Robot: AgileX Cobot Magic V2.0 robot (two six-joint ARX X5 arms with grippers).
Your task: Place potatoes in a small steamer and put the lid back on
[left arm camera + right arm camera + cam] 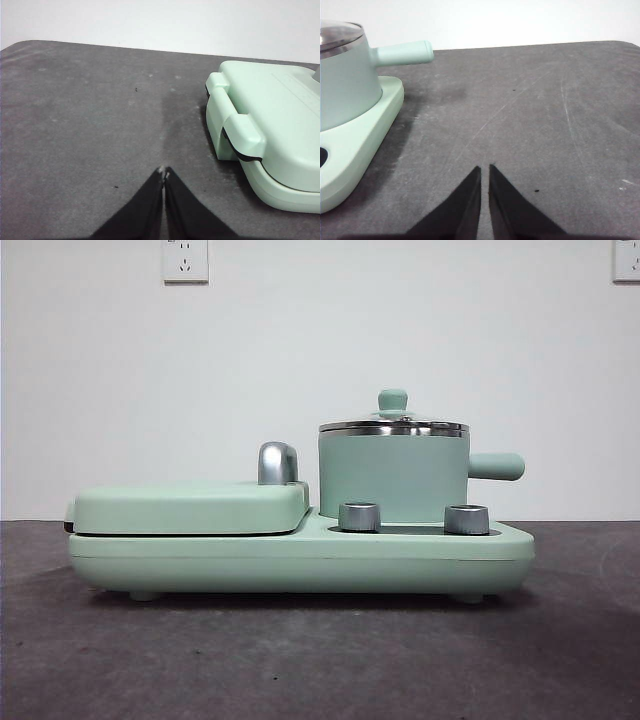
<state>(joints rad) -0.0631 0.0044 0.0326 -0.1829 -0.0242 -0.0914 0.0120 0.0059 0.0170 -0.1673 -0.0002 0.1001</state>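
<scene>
Resting both arms off to the sides of the small steamer (392, 478), I am holding nothing: my left gripper (164, 173) is hanging over bare table (90, 125) with its jaws pressed together at the tips, and my right gripper (485, 170) is hanging with only a thin slit between its jaws. The steamer is sitting upright in the appliance base (300, 558), with the flat grill plate (190, 508) beside it on the side away from its stubby handle (497, 466), and two metal knobs (360, 516) just in front of it. The lid (393, 426) is sitting closed on the steamer's rim, its knob up. I am seeing no potato in any view, so whether it is already inside the steamer or lying out of sight I cannot tell.

Risks, as I am judging them: the lid's knob is small and smooth, so a narrow or off-centre pinch could be slipping and dropping the glass lid onto the rim. Lifting at a tilt could be dragging the steamer out of its seat on the base. The handle is jutting toward my right arm's side, so a low sweep there could be knocking the steamer askew.
</scene>
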